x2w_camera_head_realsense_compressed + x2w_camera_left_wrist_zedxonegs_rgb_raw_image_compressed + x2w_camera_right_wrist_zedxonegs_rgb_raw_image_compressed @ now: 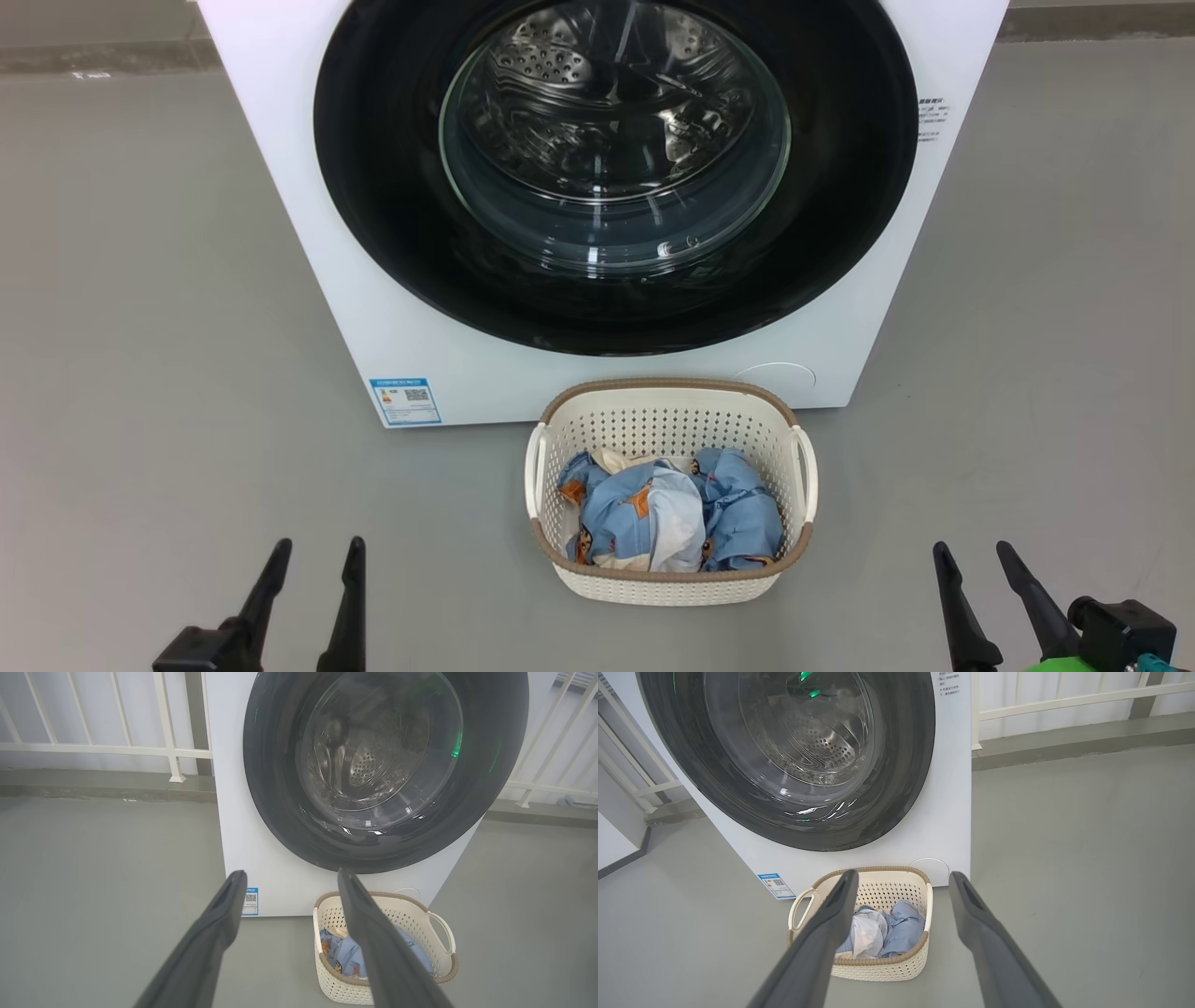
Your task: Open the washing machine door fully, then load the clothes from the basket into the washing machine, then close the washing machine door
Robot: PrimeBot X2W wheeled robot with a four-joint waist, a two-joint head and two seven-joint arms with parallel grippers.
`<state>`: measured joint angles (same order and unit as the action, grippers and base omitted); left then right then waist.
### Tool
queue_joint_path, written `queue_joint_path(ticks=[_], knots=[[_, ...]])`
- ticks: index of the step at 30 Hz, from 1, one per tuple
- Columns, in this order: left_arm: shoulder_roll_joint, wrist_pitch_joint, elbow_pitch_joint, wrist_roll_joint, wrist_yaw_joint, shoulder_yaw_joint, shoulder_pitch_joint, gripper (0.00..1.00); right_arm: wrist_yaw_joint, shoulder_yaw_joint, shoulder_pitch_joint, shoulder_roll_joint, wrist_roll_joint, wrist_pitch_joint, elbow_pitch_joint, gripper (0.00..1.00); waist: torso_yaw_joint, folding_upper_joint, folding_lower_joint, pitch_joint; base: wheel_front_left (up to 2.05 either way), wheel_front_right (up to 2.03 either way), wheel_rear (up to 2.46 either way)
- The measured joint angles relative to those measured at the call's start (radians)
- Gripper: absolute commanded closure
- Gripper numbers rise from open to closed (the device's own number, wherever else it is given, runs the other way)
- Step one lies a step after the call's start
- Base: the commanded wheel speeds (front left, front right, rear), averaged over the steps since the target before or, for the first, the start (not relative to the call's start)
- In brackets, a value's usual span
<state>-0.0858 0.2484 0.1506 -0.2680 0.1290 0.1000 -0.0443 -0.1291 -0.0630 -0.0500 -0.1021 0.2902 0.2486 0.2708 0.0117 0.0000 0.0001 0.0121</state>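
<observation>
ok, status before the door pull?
Left gripper and right gripper open, empty. Washing machine door shut, clothes in basket. Basket close before the door, may crowd its swing.

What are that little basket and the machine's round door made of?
The basket looks like matte cream plastic, punched with small holes; its brown rim imitates weave. The door seems glossy black plastic, possibly glass-faced; its clear bulging window looks like glass, mirroring lights.
</observation>
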Motion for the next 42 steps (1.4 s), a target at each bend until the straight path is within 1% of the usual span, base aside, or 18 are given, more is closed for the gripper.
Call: queue_joint_path(ticks=[8,15,38,42], knots=[[-0.014,0.003,0.012,0.024,0.0,0.007,0.0,0.0,0.0,-0.006,-0.001,0.004,0.0,0.0,-0.001,0.0,-0.002,0.0,0.0,0.007,0.11,0.11,-0.22],[-0.016,0.003,0.01,0.024,0.0,-0.002,0.001,0.0,0.0,-0.009,0.0,0.008,0.0,0.0,-0.004,0.0,0.0,0.0,0.0,0.018,0.64,0.64,-1.27],[-0.015,0.003,0.002,0.023,0.0,-0.02,0.007,0.0,0.0,-0.01,0.013,0.01,-0.008,0.0,-0.006,0.0,-0.007,0.0,0.0,0.045,1.2,1.2,-2.4],[-0.008,0.005,-0.013,-0.012,0.0,-0.027,0.011,0.0,0.0,-0.01,0.014,0.012,-0.008,0.0,-0.006,0.0,-0.01,0.0,0.0,0.047,1.11,0.99,-2.1]])
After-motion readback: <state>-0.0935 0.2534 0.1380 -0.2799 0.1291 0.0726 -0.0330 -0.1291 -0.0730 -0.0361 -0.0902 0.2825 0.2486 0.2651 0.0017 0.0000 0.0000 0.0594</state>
